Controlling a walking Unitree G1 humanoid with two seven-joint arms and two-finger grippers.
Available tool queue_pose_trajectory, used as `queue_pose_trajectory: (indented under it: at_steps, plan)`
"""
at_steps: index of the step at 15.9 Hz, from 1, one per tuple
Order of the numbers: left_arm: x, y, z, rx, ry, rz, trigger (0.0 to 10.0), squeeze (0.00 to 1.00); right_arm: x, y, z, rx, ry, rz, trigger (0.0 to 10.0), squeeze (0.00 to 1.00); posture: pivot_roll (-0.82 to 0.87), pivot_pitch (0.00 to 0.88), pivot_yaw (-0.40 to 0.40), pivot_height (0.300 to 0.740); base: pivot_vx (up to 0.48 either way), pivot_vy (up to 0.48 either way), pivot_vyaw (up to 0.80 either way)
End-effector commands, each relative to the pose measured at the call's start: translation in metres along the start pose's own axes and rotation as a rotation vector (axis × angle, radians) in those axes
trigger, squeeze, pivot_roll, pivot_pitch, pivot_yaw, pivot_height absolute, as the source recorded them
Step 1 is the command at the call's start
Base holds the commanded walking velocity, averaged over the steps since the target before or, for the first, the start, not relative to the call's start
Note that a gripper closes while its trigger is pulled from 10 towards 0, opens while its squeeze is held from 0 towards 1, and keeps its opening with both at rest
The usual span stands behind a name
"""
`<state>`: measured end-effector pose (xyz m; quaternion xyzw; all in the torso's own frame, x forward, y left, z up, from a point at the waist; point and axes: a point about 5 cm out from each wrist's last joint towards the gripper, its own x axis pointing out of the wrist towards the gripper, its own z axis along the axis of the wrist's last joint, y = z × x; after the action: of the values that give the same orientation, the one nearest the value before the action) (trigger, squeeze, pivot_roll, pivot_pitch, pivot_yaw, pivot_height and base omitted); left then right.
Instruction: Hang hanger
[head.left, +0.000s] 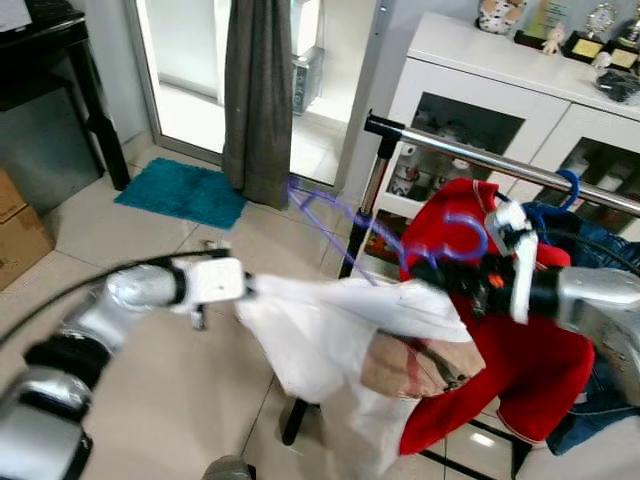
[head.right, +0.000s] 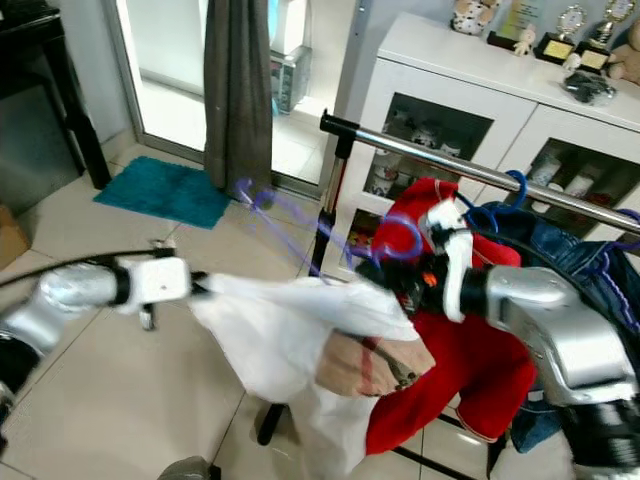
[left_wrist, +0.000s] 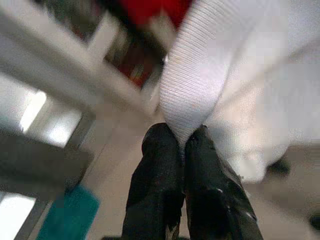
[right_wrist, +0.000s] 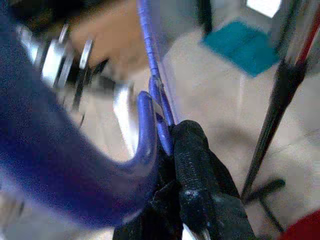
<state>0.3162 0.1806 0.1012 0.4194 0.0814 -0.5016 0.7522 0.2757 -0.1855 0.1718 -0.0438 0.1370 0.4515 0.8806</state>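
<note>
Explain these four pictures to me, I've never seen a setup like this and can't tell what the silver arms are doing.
It is a walking humanoid robot with two silver arms. The two wide pictures come from cameras in its head, looking down; the two close ones from cameras on its wrists. The left gripper has its jaws shut on a white garment. The right gripper is shut on a purple hanger, whose hook shows close up in the right wrist picture. Behind stands a clothes rail with a red garment and denim already hanging. A teal mat lies on the tiled floor.
</note>
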Motion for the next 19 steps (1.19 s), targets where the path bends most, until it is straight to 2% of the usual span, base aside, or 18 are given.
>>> queue_pose_trajectory:
  at_steps: [1, 2, 3, 4, 6, 7, 8, 9, 10, 13, 14, 15, 16, 17, 18, 19]
  plan:
    - [0.020, -0.002, 0.039, 0.028, -0.164, -0.012, 0.0, 0.00, 0.007, 0.002, 0.005, 0.027, -0.062, -0.053, 0.0, 0.00, -0.02, 0.000, -0.106, 0.740, 0.000, 0.000, 0.00]
    - [0.040, -0.009, 0.069, 0.027, -0.265, -0.016, 0.0, 0.00, 0.023, 0.016, 0.000, 0.042, -0.125, -0.050, 0.0, 0.00, -0.02, 0.000, -0.107, 0.740, 0.000, 0.000, 0.00]
    - [0.045, -0.011, 0.077, 0.026, -0.288, -0.014, 0.0, 0.00, 0.028, 0.021, -0.002, 0.045, -0.149, -0.052, 0.0, 0.00, -0.02, 0.000, -0.107, 0.740, 0.000, 0.000, 0.00]
    - [0.053, -0.013, 0.086, 0.013, -0.316, -0.013, 0.0, 0.00, 0.037, 0.026, -0.004, 0.086, -0.193, -0.076, 0.0, 0.00, -0.02, 0.000, -0.107, 0.740, 0.000, 0.000, 0.00]
    - [0.056, -0.015, 0.088, 0.013, -0.318, -0.019, 0.0, 0.00, 0.041, 0.027, -0.003, 0.092, -0.223, -0.097, 0.0, 0.00, -0.02, 0.000, -0.105, 0.740, 0.000, 0.000, 0.00]
    - [0.056, -0.020, 0.088, -0.011, -0.322, -0.028, 0.0, 0.00, 0.046, 0.020, -0.001, 0.103, -0.297, -0.221, 0.0, 0.00, -0.03, 0.000, -0.099, 0.740, 0.000, 0.000, 0.00]
    - [0.050, -0.022, 0.086, -0.076, -0.335, -0.017, 0.0, 0.00, 0.044, 0.011, 0.000, 0.183, -0.383, -0.317, 0.0, 0.00, -0.03, 0.000, -0.099, 0.740, 0.000, 0.000, 0.00]
    - [0.048, -0.025, 0.087, -0.102, -0.344, -0.021, 0.0, 0.00, 0.042, 0.007, 0.002, 0.242, -0.438, -0.353, 0.0, 0.00, -0.03, 0.000, -0.101, 0.740, 0.000, 0.000, 0.00]
    - [0.046, -0.027, 0.088, -0.118, -0.349, -0.024, 0.0, 0.00, 0.042, 0.004, 0.003, 0.281, -0.476, -0.375, 0.0, 0.00, -0.03, 0.000, -0.101, 0.740, 0.000, 0.000, 0.00]
    - [0.040, -0.028, 0.090, -0.193, -0.392, 0.006, 0.0, 0.00, 0.036, 0.000, 0.012, 0.476, -0.674, -0.379, 0.0, 0.00, -0.02, 0.000, -0.106, 0.740, 0.000, 0.000, 0.00]
    - [0.030, -0.022, 0.088, -0.265, -0.429, 0.063, 0.0, 0.00, 0.029, -0.003, 0.016, 0.529, -0.766, -0.400, 0.0, 0.00, -0.02, 0.000, -0.107, 0.740, 0.000, 0.000, 0.00]
    - [-0.012, 0.000, 0.077, -0.496, -0.567, 0.217, 0.0, 0.00, 0.013, -0.010, 0.013, 0.465, -0.764, -0.462, 0.0, 0.00, -0.02, 0.000, -0.109, 0.740, 0.000, 0.000, 0.00]
    - [-0.027, 0.006, 0.074, -0.561, -0.619, 0.250, 0.0, 0.00, 0.010, -0.012, 0.010, 0.404, -0.718, -0.486, 0.0, 0.00, -0.02, 0.000, -0.109, 0.740, 0.000, 0.000, 0.00]
    - [-0.061, 0.022, 0.084, -0.665, -0.807, 0.284, 0.0, 0.00, 0.008, -0.015, 0.006, 0.379, -0.687, -0.505, 0.0, 0.00, -0.01, 0.000, -0.118, 0.740, 0.000, 0.000, 0.00]
    - [-0.073, 0.026, 0.091, -0.689, -0.880, 0.282, 0.0, 0.00, 0.007, -0.016, 0.006, 0.385, -0.694, -0.512, 0.0, 0.00, -0.01, 0.000, -0.118, 0.740, 0.000, 0.000, 0.00]
    - [-0.085, 0.034, 0.102, -0.716, -0.998, 0.280, 0.0, 0.00, 0.008, -0.017, 0.009, 0.376, -0.698, -0.520, 0.0, 0.00, 0.00, 0.000, -0.121, 0.740, 0.000, 0.000, 0.00]
